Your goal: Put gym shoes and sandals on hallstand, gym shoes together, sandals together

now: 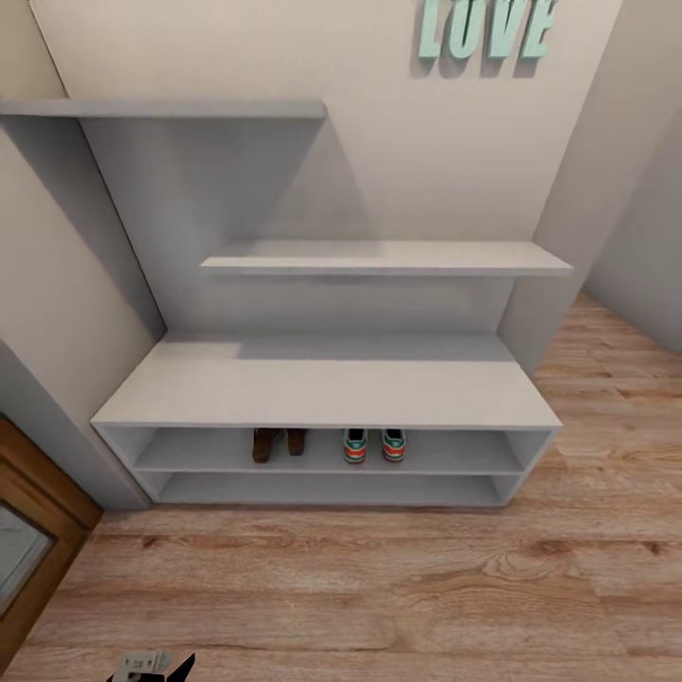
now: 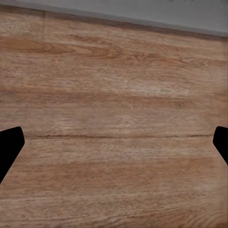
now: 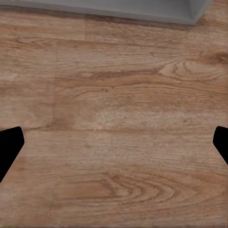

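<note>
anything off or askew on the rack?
Nothing stands out. Both gym shoes sit side by side on the hallstand's upper open shelf, the two sandals together beside them, all heels outward.

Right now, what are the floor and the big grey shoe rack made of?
The light brown plank floor looks like wood or wood-look laminate: grain lines and knots show. The pale grey-white shoe rack looks like matte painted board, smooth and even, though it could be plastic.
</note>
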